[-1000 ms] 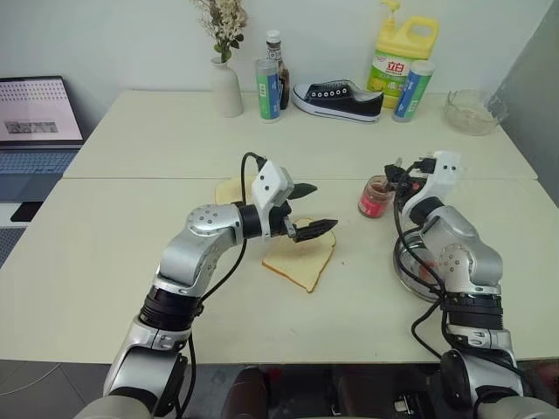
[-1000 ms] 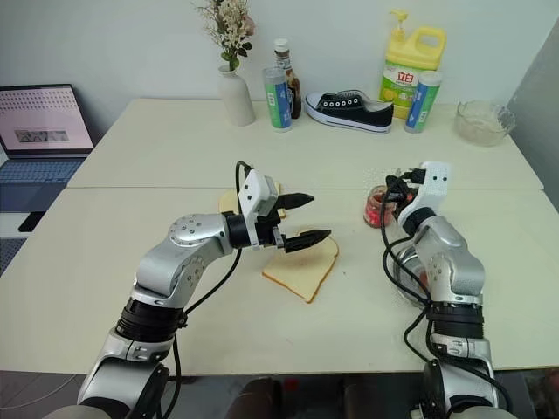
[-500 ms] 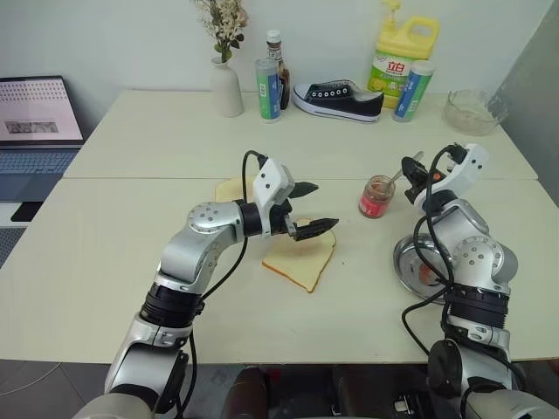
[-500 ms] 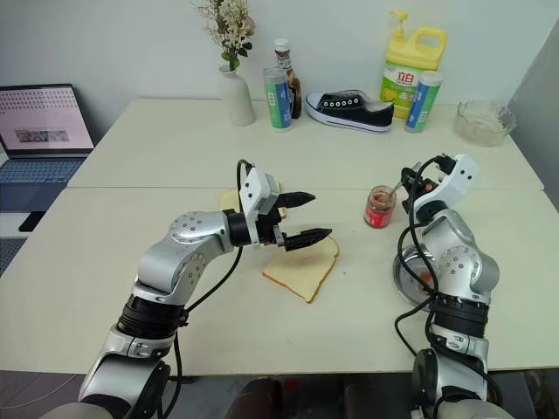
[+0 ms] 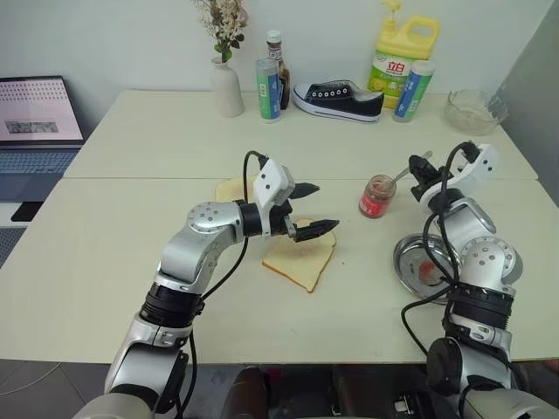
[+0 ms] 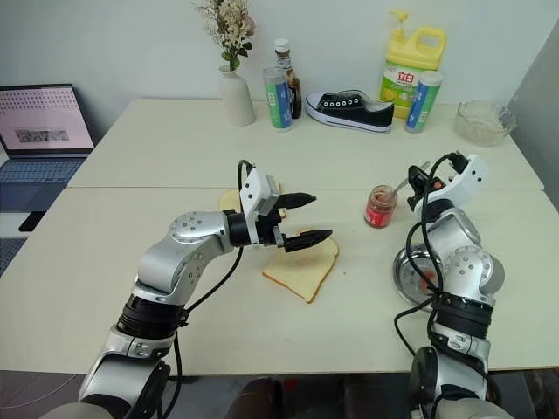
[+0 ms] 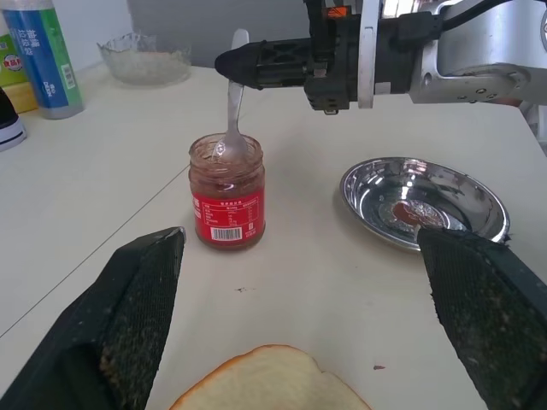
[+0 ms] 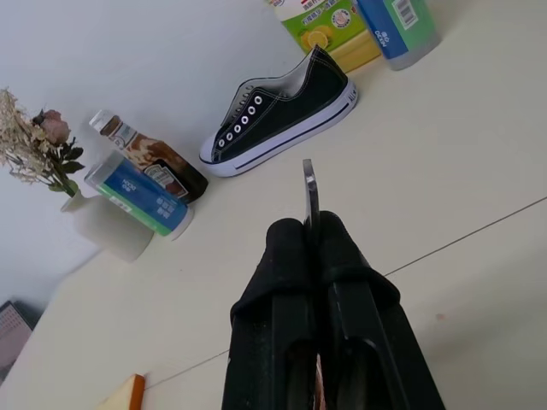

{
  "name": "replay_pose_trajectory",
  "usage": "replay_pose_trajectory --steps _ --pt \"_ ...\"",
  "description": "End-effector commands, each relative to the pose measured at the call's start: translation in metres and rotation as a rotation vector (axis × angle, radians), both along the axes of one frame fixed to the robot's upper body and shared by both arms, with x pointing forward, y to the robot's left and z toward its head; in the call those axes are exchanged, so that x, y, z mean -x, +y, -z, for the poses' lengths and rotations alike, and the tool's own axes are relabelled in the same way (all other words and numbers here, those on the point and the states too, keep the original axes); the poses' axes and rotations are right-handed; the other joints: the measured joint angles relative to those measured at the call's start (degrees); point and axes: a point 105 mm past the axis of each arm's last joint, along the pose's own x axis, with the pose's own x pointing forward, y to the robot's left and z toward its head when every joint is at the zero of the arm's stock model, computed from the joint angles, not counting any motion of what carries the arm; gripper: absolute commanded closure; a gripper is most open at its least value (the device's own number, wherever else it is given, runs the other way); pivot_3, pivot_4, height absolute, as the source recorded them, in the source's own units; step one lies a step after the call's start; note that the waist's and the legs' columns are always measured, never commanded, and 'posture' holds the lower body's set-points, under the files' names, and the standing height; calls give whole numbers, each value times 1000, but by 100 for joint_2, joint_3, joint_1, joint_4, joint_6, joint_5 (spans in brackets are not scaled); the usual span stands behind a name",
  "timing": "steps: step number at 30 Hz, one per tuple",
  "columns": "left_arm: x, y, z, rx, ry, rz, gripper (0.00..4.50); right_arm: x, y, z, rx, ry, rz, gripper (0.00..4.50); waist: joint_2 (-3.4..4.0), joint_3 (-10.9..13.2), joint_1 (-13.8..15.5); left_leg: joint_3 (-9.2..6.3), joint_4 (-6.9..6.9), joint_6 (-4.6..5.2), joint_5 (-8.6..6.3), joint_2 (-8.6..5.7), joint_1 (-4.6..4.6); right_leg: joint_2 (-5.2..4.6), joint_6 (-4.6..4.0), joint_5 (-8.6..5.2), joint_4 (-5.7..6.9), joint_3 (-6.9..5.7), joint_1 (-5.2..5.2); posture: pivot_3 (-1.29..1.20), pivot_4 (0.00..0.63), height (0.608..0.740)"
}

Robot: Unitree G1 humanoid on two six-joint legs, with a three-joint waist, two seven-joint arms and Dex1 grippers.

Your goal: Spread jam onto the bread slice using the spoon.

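The spoon (image 7: 232,102) is held by its handle in the closed jaws of the right gripper (image 7: 235,63), with the bowl dipped into the jam (image 7: 226,192). The jar stands on the bench (image 5: 131,227), right of the bread slice (image 5: 300,257) and just far-left of a steel dish (image 7: 425,199). The left gripper (image 5: 306,209) is held level above the bread slice, jaws spread wide and empty, pointing right toward the jar. A second slice (image 5: 231,188) lies partly hidden behind the left arm.
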Motion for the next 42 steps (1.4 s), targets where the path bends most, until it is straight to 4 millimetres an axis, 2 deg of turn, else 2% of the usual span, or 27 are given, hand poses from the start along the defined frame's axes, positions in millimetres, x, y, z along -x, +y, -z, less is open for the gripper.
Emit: replay_pose_trajectory --steps 1,14,19,28,30,36,42 --pt "1 -2 -14 13 -60 18 0 5 -1 -23 -70 -75 2 4484 0 0 -1 0 0 0 0 0 0 0 0 0 0 0 0 0 150 740" --pt "0 -3 -15 12 -65 25 0 6 -12 -26 -235 -74 33 4484 0 0 -4 1 -1 0 0 0 0 0 0 0 0 0 0 0 150 740" --pt "0 -3 -15 11 -68 28 0 5 -12 -26 -225 -74 35 4484 0 0 -7 2 -1 1 0 0 0 1 0 0 0 1 -1 0 150 740" --pt "1 -3 -15 8 -70 30 0 6 18 -31 115 -114 -35 4484 0 0 -14 2 -2 1 0 1 0 3 0 0 -1 1 -2 0 150 740" --pt "1 -3 -15 9 -71 30 0 5 20 -31 146 -118 -34 4484 0 0 -11 2 -2 1 0 1 0 3 0 0 0 2 -3 0 150 740" --pt "2 -2 -15 12 -69 24 0 5 26 -29 393 -154 -37 4484 0 0 -8 2 -2 0 0 0 -2 1 0 0 -4 1 -3 0 150 740" --pt "2 -2 -15 15 -69 21 0 4 32 -22 506 -169 -44 4484 0 0 -7 1 -2 1 0 0 -2 2 0 0 -3 1 -4 0 150 740"
